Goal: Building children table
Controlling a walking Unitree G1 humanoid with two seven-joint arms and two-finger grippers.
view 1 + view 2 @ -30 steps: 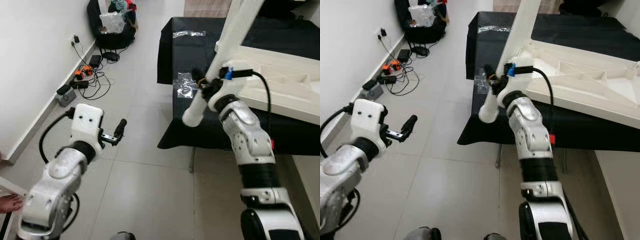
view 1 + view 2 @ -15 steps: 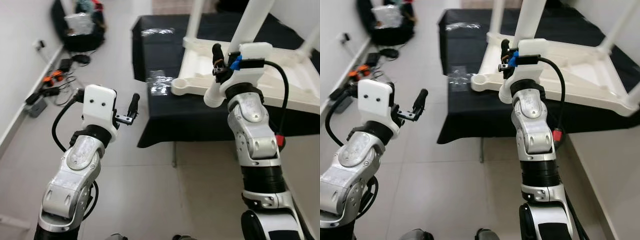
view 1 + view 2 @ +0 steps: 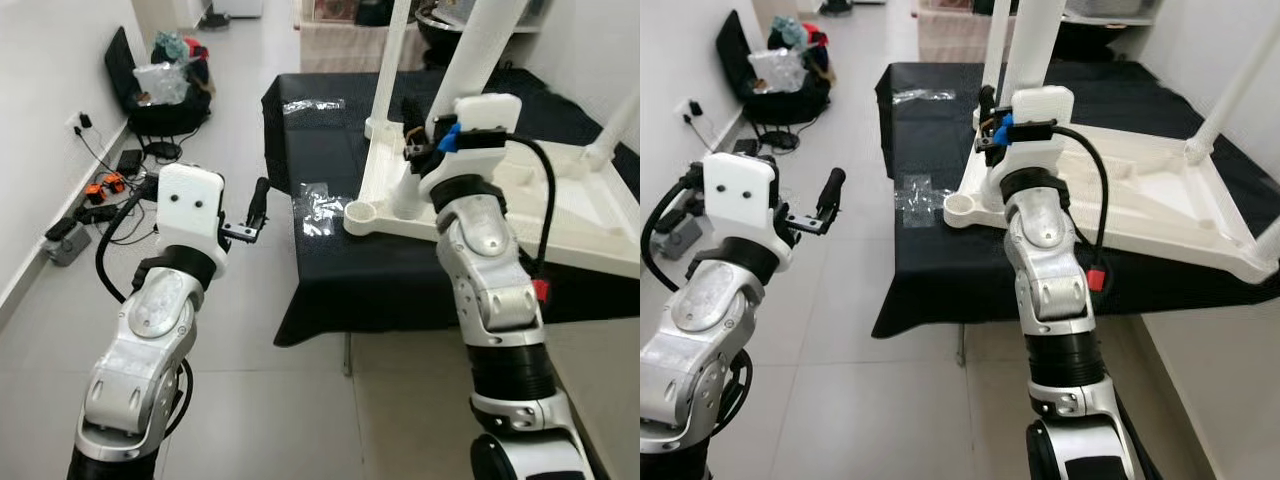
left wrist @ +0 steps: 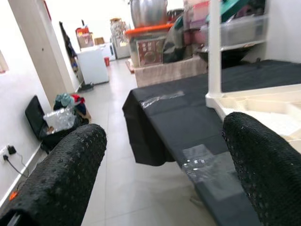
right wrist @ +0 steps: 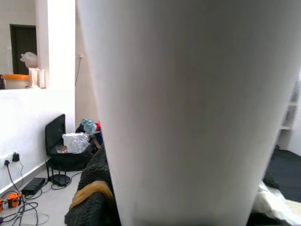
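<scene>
Right silver arm [image 3: 490,290] raised from the lower edge of the head views, forearm near upright, wrist with its white housing bent toward the upturned white plastic children's table [image 3: 560,215]. Right pincer [image 3: 412,135] up against the thick white round table leg [image 3: 470,60] that is held loose over the near corner of the frame; in the wrist view, leg [image 5: 188,108] pressed between the two black fingers [image 5: 91,197], one on each side, so clamped on it as far as can be told, though the fingertips sit half hidden behind the leg in the head views. Black cable [image 3: 540,200] looping from the wrist housing down along the forearm.

Left silver arm [image 3: 150,330] bent at the elbow, forearm lifted, white wrist block level with the bench edge. Left pincer [image 3: 258,205] held in the air over the grey tiled floor [image 3: 260,400], just beside the bench's near left corner, touching nothing; both black fingers [image 4: 61,179] spread wide with clear space between them, gripping nothing.

White table lying upside down on the bench draped in black cloth [image 3: 330,150], slim white legs pointing up, an empty round leg socket [image 3: 358,212] at the corner nearest the left pincer. Clear plastic wrap [image 3: 318,202] on the cloth beside that socket. Black bag stuffed with plastic [image 3: 165,85] and a tangle of cables [image 3: 105,185] along the white wall, well apart.
</scene>
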